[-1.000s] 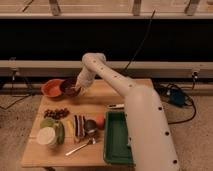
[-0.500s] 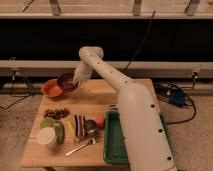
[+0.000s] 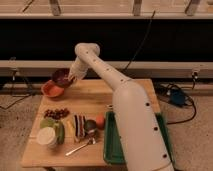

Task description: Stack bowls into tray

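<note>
maroon bowl [image 3: 61,77], rim clamped in the hand [image 3: 73,80], hangs just over orange bowl [image 3: 51,90]; tray [image 3: 112,145] well apart.

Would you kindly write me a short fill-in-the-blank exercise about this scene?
The held bowl, in the pincer at the table's far corner, is coloured ___. The other bowl, resting on the table, is ___. The tray is dark ___.
Missing words: maroon, orange, green.
</note>
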Controlling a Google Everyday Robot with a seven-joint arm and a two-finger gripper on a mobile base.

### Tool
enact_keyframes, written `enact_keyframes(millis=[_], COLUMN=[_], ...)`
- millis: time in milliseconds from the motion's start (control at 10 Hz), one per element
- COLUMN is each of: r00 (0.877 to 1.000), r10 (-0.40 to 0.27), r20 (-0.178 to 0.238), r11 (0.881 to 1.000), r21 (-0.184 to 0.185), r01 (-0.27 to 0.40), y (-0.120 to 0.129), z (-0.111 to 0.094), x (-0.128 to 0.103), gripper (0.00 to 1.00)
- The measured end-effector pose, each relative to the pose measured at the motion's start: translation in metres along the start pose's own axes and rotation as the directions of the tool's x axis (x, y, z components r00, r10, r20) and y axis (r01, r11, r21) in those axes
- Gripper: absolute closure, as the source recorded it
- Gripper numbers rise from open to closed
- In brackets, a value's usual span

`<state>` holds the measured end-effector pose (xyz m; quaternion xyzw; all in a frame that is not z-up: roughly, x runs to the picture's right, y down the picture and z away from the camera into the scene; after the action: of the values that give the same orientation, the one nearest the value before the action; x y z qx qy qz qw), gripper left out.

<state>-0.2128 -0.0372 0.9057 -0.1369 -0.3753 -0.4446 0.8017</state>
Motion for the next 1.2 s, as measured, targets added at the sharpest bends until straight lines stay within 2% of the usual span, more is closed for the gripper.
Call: enact_keyframes(millis=[200, 300, 600, 1000, 1100, 1200], r00=[1.0, 1.0, 1.0, 1.0, 1.0, 1.0], r10=[-0.011, -0.013, -0.012, -0.003, -0.003, -0.003], r20=[0.008, 0.006, -0.001, -0.002, 0.003, 0.008], r11=[1.0, 1.0, 0.999, 0.997, 0.997, 0.996], r21=[0.017, 0.025, 0.046, 0.076, 0.081, 0.086], r01=[0.011, 0.013, 0.012, 0.003, 0.003, 0.002], y=[-0.01, -0.016, -0.028, -0.034, -0.034, -0.035], z=[0.021, 0.027, 0.042, 0.05, 0.052, 0.054], x=[-0.002, -0.002, -0.006, -0.012, -0.015, -0.018], gripper=[1.0, 0.95, 0.67, 0.26, 0.21, 0.2])
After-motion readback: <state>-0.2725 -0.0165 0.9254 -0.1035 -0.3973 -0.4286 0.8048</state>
